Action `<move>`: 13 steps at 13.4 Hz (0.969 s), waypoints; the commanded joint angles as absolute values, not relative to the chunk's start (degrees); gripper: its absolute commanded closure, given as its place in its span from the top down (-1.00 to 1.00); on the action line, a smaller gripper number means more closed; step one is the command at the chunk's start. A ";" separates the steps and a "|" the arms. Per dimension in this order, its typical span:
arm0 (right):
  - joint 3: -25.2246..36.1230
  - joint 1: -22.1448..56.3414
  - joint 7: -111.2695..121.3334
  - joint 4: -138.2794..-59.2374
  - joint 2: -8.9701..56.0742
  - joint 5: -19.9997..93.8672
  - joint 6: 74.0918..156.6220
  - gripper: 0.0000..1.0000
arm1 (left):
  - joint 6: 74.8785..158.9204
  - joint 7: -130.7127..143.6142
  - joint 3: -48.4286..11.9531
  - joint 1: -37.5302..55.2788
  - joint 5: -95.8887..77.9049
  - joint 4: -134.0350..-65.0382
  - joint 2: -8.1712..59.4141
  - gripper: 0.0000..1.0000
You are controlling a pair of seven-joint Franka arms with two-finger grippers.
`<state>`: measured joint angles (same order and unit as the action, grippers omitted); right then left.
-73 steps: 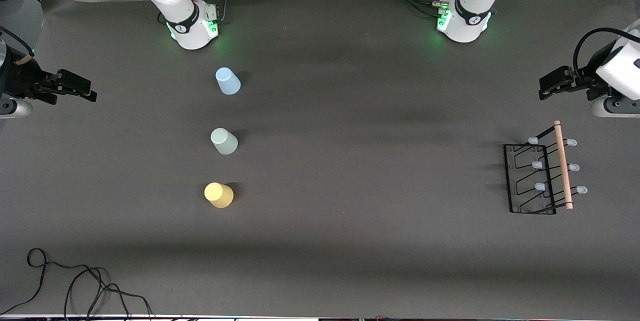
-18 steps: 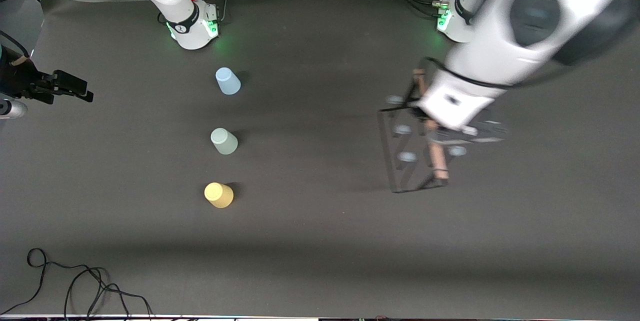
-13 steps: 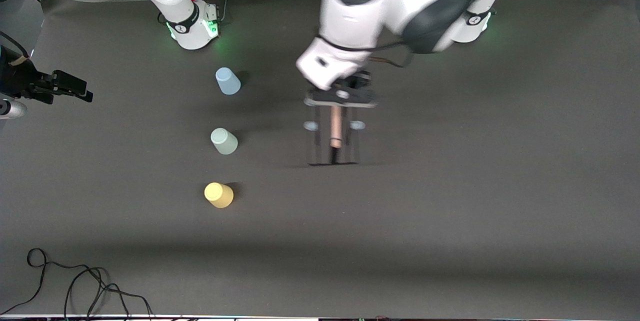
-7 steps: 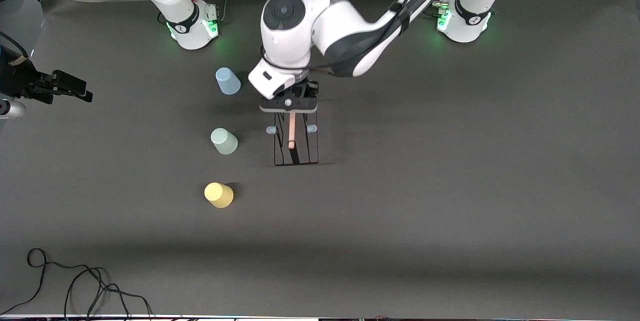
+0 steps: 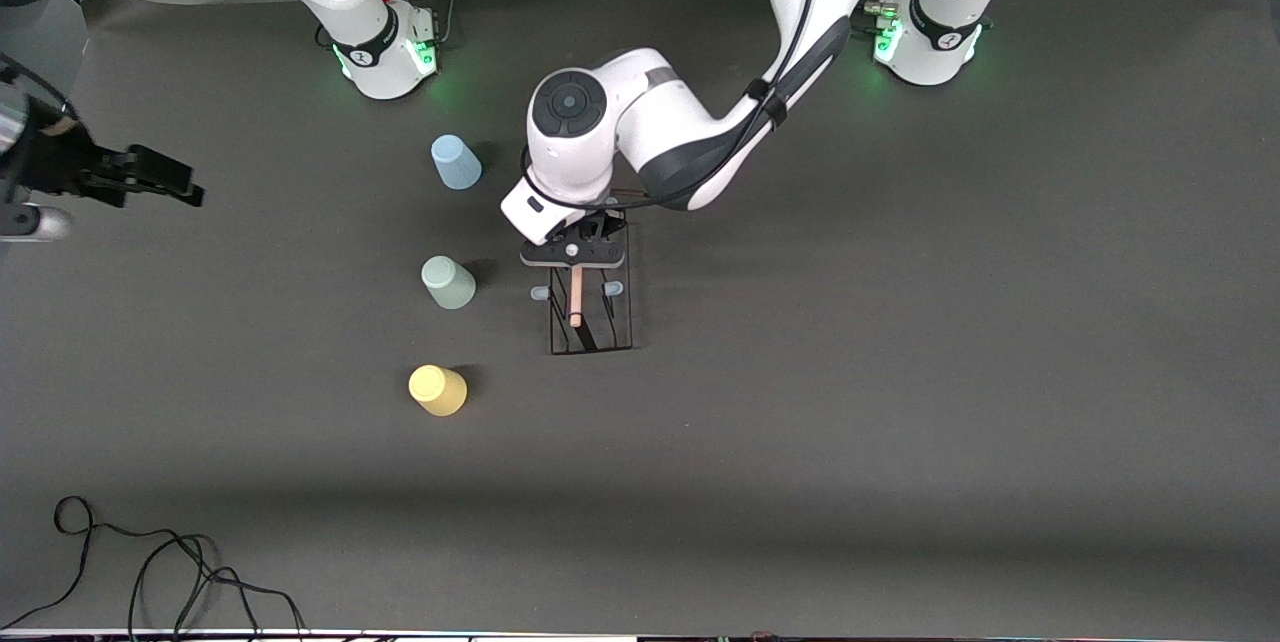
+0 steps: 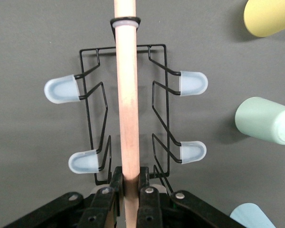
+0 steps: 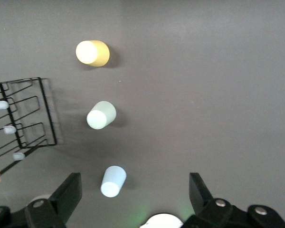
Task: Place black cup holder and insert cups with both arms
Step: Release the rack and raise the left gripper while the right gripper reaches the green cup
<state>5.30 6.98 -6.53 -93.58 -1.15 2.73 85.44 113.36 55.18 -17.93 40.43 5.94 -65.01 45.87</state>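
The black cup holder [image 5: 592, 320] stands upright in the middle of the table, beside the pale green cup [image 5: 448, 283]. I cannot tell whether its base touches the table. My left gripper [image 5: 575, 260] is shut on its wooden dowel handle [image 6: 127, 95], with the jaws [image 6: 130, 183] clamped partway along the handle. The light blue cup [image 5: 456, 163], the green cup and the yellow cup [image 5: 437, 390] stand upside down in a row. My right gripper [image 5: 185, 190] waits open and empty at the right arm's end of the table. Its view shows the blue cup [image 7: 113, 181] between its fingers [image 7: 69, 194].
A black cable [image 5: 150, 562] lies coiled at the table's near edge toward the right arm's end. The dark mat [image 5: 900, 372] toward the left arm's end holds nothing.
My left arm picked up the holder at its end of the table and carried it to the middle beside the cups, lowering it in the last half second. The right gripper shifted slightly.
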 commanded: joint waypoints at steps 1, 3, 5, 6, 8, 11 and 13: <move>5.27 11.50 -13.86 -93.78 0.35 3.25 87.09 1.00 | 115.05 54.24 -17.23 40.87 6.86 -65.74 45.79 -0.67; 5.27 14.49 -19.05 -94.74 1.58 3.25 89.20 1.00 | 114.44 53.79 -17.23 40.69 7.03 -65.66 45.36 1.00; 5.27 16.78 -22.92 -99.03 1.41 3.25 93.67 1.00 | 112.77 53.53 -17.31 38.77 7.03 -65.65 43.60 1.00; 5.27 18.27 -24.77 -102.10 1.06 3.25 97.08 1.00 | 109.28 52.39 -17.49 37.54 6.86 -65.74 40.98 1.00; 5.27 19.33 -25.49 -108.25 0.53 3.25 104.12 1.00 | 103.47 48.01 -17.75 34.04 3.80 -66.53 35.54 1.00; 5.27 20.57 -27.07 -117.30 0.26 3.16 115.53 1.00 | 101.08 39.32 -17.75 25.34 -2.09 -77.39 22.90 1.00; 5.36 21.53 -27.07 -124.50 0.79 3.25 126.07 1.00 | 99.24 31.33 -17.67 18.49 -5.35 -85.31 14.36 1.00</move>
<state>4.80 20.14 -25.58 -116.54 2.45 2.74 117.22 99.35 38.41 -17.53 24.76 -1.90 -72.13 25.43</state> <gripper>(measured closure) 0.000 0.000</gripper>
